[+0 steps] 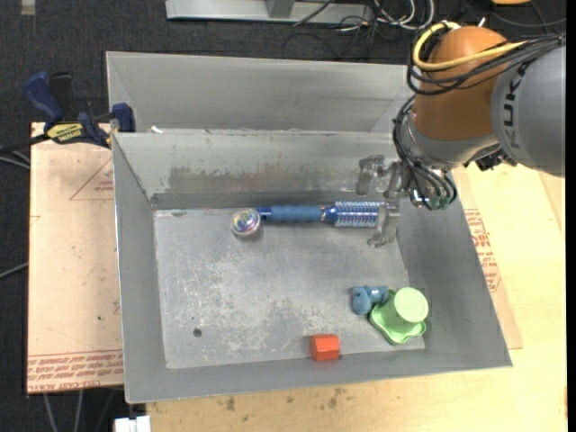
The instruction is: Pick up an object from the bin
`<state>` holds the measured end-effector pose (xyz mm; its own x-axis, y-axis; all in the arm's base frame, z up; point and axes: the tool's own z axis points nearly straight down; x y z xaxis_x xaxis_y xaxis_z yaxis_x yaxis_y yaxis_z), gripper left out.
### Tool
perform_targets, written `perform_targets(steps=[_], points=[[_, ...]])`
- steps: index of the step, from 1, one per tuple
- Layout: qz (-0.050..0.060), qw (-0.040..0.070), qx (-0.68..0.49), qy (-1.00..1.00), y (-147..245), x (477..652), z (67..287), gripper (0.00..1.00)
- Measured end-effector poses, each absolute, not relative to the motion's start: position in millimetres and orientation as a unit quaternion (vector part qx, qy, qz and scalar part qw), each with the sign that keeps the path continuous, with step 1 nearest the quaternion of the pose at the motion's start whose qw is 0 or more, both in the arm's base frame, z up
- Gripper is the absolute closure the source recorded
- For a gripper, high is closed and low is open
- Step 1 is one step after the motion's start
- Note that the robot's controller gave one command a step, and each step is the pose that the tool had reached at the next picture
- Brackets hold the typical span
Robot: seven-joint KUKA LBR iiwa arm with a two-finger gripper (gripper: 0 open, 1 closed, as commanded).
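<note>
Blue rod (297, 214) lies along the 12 o'clock wall; my tool (378, 202), open, straddles its 3 o'clock end, I judge for gripping.

Dark carpet floor (180, 34), tangled cables (396, 3), grey stand foot (261, 7).

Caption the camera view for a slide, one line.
End effector at the bristled end of a blue-handled brush; green object, blue piece and orange block lie nearer the front of the bin.
</note>
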<state>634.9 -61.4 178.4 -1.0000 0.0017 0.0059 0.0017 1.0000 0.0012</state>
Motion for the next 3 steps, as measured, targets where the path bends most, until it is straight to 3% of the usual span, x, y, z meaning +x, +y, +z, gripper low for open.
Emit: perform_targets(steps=[1,2,3], points=[[-0.001,0.0,-0.023,-1.0,-62.4,653.2,67.0,0.0],[0.0,-0.001,-0.022,-1.0,-62.3,653.8,69.8,1.0],[0.0,-0.005,-0.039,-0.999,-54.8,646.1,226.9,1.0]])
